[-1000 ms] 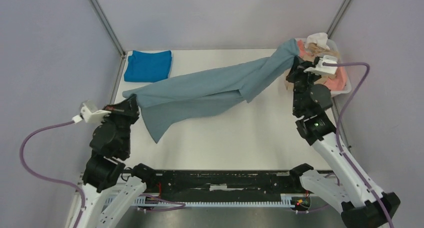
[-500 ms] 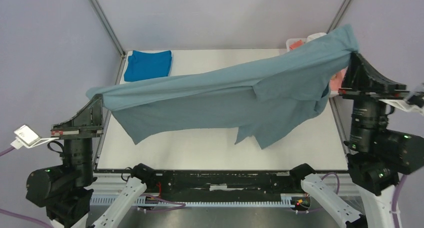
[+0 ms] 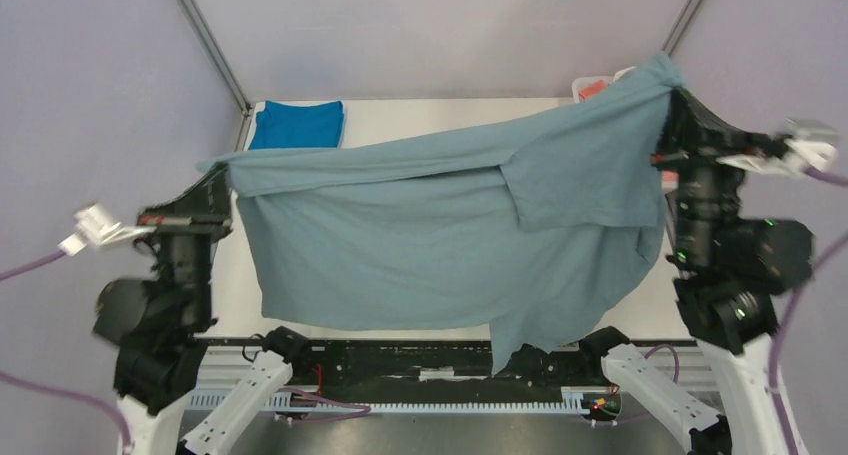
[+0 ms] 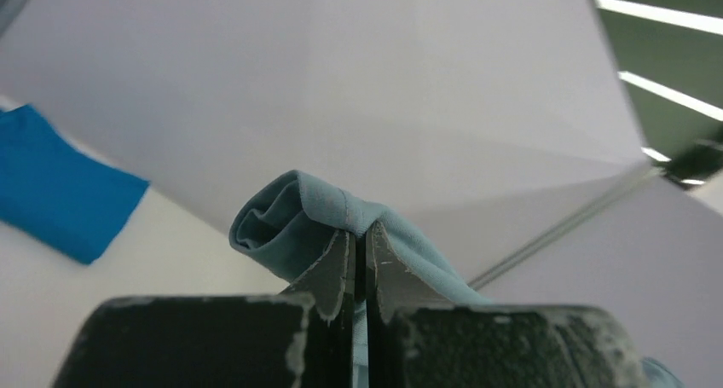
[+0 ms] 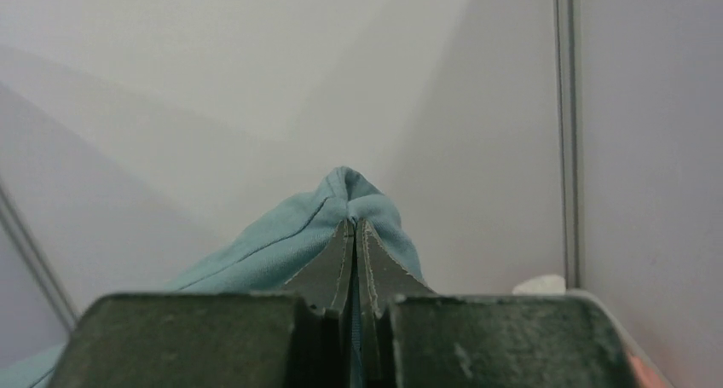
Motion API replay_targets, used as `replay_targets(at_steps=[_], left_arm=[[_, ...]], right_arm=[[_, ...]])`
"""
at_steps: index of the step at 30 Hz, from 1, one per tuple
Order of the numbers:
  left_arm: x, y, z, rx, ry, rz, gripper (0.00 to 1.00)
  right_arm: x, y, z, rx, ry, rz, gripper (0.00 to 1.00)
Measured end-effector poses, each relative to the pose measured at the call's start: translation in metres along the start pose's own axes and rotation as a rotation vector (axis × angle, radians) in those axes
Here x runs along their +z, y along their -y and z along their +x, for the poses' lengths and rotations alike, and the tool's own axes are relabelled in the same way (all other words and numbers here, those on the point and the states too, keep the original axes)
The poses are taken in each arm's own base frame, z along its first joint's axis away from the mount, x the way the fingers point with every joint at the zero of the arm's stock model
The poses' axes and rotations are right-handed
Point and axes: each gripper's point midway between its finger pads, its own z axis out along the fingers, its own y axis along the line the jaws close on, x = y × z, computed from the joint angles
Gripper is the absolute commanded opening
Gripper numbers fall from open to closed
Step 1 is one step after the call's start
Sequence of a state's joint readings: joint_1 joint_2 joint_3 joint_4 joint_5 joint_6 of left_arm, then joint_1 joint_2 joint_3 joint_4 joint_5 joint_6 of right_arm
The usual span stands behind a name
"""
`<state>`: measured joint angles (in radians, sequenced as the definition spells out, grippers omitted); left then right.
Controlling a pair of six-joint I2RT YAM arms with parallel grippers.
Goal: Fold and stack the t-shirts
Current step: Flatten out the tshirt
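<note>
Over the left edge of the worktop [image 3: 430, 115], your left gripper [image 3: 224, 169] is raised and pressed together on a bunched corner of the grey-blue t-shirt [image 3: 430, 235]. In the left wrist view the fingertips are shut tight on a rolled fold of hem, with cloth curling over both sides of them. Your right gripper [image 3: 668, 97] is up at the far right and is likewise pinching the shirt. Its wrist view shows the two fingers closed on a peak of fabric that drapes away to the left.

Between your two grippers the shirt hangs spread like a curtain, its top edge running from the left gripper up to the higher right one. A sleeve lies folded over the front on the right half. The lower edge sags toward you, and one tail drops past the near edge of the worktop onto the black rail [image 3: 400, 360] between the arm bases. You cannot tell whether the rest touches the worktop.

Behind the cloth, the bright blue t-shirt [image 3: 298, 127] lies folded in the far left corner, well apart from the hanging one. At the far right, a corner of the white tub [image 3: 580, 83] peeks out beside the raised shirt, with salmon-pink cloth [image 3: 594, 89] inside it.
</note>
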<state>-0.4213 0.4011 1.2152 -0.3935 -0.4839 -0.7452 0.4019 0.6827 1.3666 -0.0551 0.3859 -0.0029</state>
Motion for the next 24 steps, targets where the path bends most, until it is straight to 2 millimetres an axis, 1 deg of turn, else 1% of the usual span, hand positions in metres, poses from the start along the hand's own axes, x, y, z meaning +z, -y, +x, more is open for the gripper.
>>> replay_targets(at_steps=[1,2,3,4,5,6,7,8,9,10,11,12,13,14,15,16,17,18,20,22,24], left_arm=[[0.01,-0.01,0.011,0.02,-0.007,-0.046,0.02],[0.023,-0.025,0.027,0.051,-0.022,-0.109,0.02],[0.035,-0.043,0.045,0.09,-0.041,-0.179,0.02],[0.049,-0.065,0.067,0.14,-0.065,-0.264,0.02],[0.062,-0.09,0.092,0.201,-0.097,-0.353,0.04],[0.072,-0.116,0.119,0.265,-0.137,-0.44,0.07],[0.08,-0.142,0.144,0.322,-0.178,-0.516,0.13],[0.085,-0.17,0.169,0.38,-0.225,-0.59,0.19],[0.088,-0.198,0.191,0.429,-0.271,-0.655,0.32],[0.089,-0.233,0.216,0.474,-0.335,-0.732,0.5],[0.086,-0.267,0.237,0.504,-0.403,-0.809,0.61],[0.083,-0.303,0.252,0.522,-0.461,-0.891,0.69],[0.08,-0.332,0.262,0.522,-0.499,-0.959,0.74],[0.075,-0.357,0.268,0.522,-0.543,-1.025,0.77],[0.07,-0.379,0.275,0.519,-0.591,-1.092,0.78],[0.072,-0.395,0.28,0.512,-0.624,-1.137,0.8],[0.079,-0.406,0.285,0.498,-0.646,-1.159,0.8],[0.084,-0.409,0.29,0.485,-0.659,-1.159,0.81],[0.095,-0.405,0.297,0.452,-0.678,-1.129,0.82],[0.103,-0.394,0.302,0.421,-0.684,-1.085,0.82],[0.106,-0.385,0.304,0.399,-0.694,-1.054,0.83]], right_arm=[[0.008,0.001,0.022,-0.022,-0.039,0.022,0.0],[0.015,0.002,0.046,-0.044,-0.076,0.047,0.0],[0.023,0.006,0.074,-0.072,-0.123,0.083,0.0],[0.031,0.01,0.112,-0.111,-0.185,0.125,0.0],[0.036,0.013,0.14,-0.144,-0.235,0.151,0.0],[0.04,0.018,0.18,-0.189,-0.299,0.187,0.0],[0.041,0.023,0.21,-0.225,-0.35,0.211,0.01],[0.043,0.029,0.253,-0.269,-0.419,0.233,0.04],[0.041,0.036,0.296,-0.312,-0.495,0.247,0.07],[0.039,0.043,0.331,-0.344,-0.559,0.258,0.11],[0.035,0.051,0.37,-0.374,-0.63,0.263,0.2],[0.031,0.061,0.406,-0.398,-0.696,0.273,0.36],[0.025,0.071,0.443,-0.421,-0.767,0.279,0.48],[0.021,0.078,0.471,-0.434,-0.82,0.287,0.57],[0.017,0.086,0.499,-0.459,-0.88,0.29,0.71],[0.015,0.091,0.521,-0.472,-0.922,0.286,0.86],[0.014,0.094,0.536,-0.477,-0.947,0.283,0.96],[0.013,0.095,0.545,-0.478,-0.963,0.278,0.98],[0.014,0.093,0.548,-0.475,-0.968,0.269,0.98],[0.02,0.089,0.543,-0.466,-0.944,0.259,0.98],[0.027,0.084,0.533,-0.449,-0.917,0.248,0.98]])
